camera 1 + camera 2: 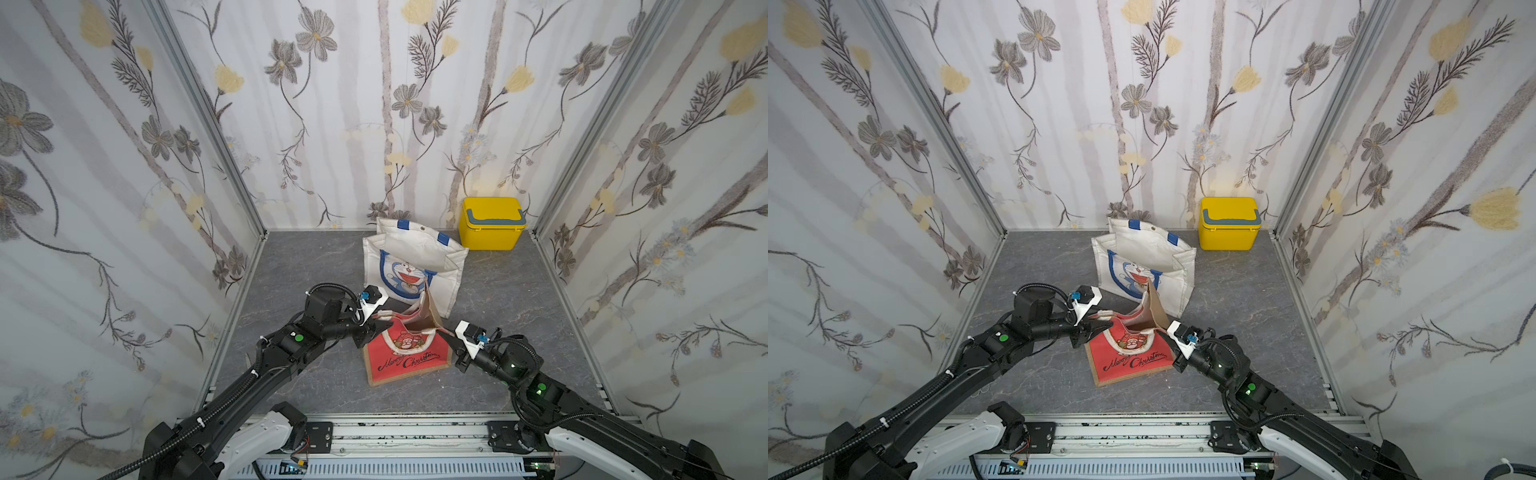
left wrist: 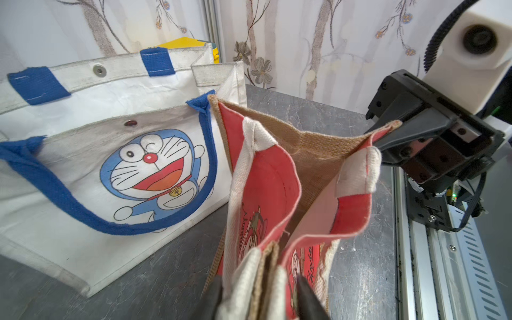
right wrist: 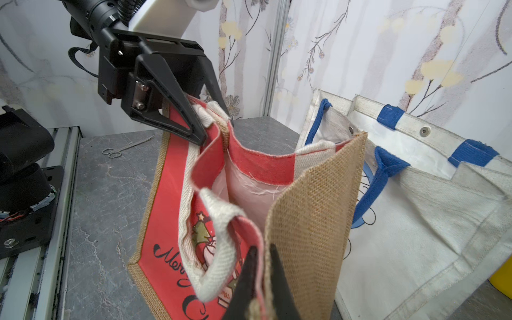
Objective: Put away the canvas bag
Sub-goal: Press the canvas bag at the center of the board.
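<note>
The canvas bag (image 1: 409,357), red with "Merry Christmas" lettering and burlap sides, stands half collapsed on the grey floor, its mouth gaping. My left gripper (image 1: 384,326) is at its left end; in the left wrist view the gripper (image 2: 260,299) stands open, with the folded rim and white handles between the fingers. My right gripper (image 1: 446,332) is at the bag's right end. In the right wrist view this gripper (image 3: 263,249) is shut on the burlap side edge of the bag (image 3: 313,210).
A white Doraemon tote (image 1: 415,266) with blue handles stands open right behind the red bag, touching it. A yellow lidded box (image 1: 492,224) sits in the back right corner. Scissors (image 3: 124,146) lie on the floor near the front rail (image 1: 407,432). Walls enclose three sides.
</note>
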